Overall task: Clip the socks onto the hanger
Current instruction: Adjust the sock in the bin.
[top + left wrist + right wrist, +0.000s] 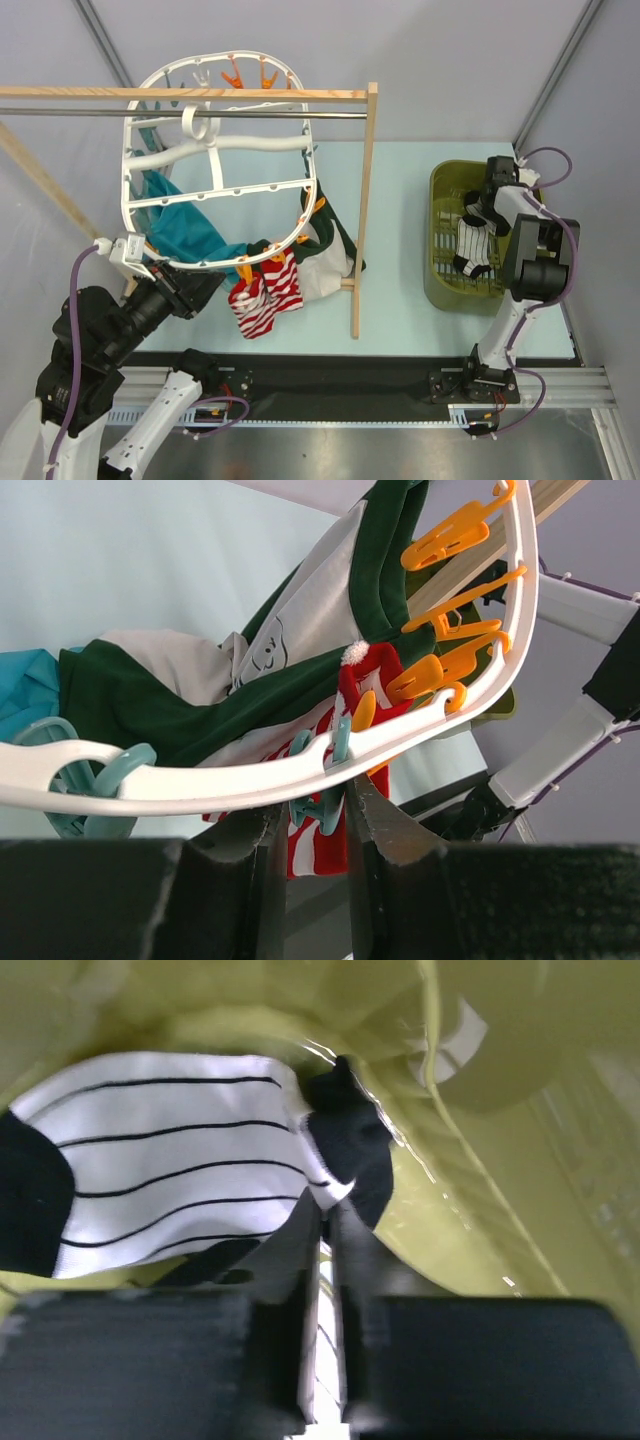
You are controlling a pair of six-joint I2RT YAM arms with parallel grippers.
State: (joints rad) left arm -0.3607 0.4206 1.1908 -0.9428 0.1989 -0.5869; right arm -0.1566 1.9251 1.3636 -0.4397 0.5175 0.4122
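1 of the 2 grippers is closed on something. The left gripper point(318, 800) has its fingers point(385, 835) clamped on the lower rim of the hanger point(220, 780), right where a teal clip point(338, 735) sits on the frame. From above, this gripper point(208, 280) meets the hanger point(260, 143) at its near edge. The white frame tilts up from there to its hook, which is looped over the metal rod point(100, 113) of the wooden rack point(362, 200).

Red-and-white socks point(265, 292) hang from the near right part of the rim, just beside the held spot. Through the left wrist camera, 1 of them point(375, 675) dangles under a row of orange clips point(445, 540). A dark green-and-white garment point(150, 690) hangs behind the socks, and a teal cloth point(185, 228) droops inside the left half of the frame.

Well apart, on the right side of the light blue table point(400, 200), stands an olive-green basket point(440, 270). A white sock point(472, 245) with thin black stripes and black ends lies inside it. The right gripper point(480, 218) reaches down into the basket onto this sock. Its wrist camera shows the fingers point(285, 1260) drawn almost together, with only a thin slit between them. They are at the edge of the sock point(180, 1150) next to 1 black end, close to the basket wall point(520, 1210).
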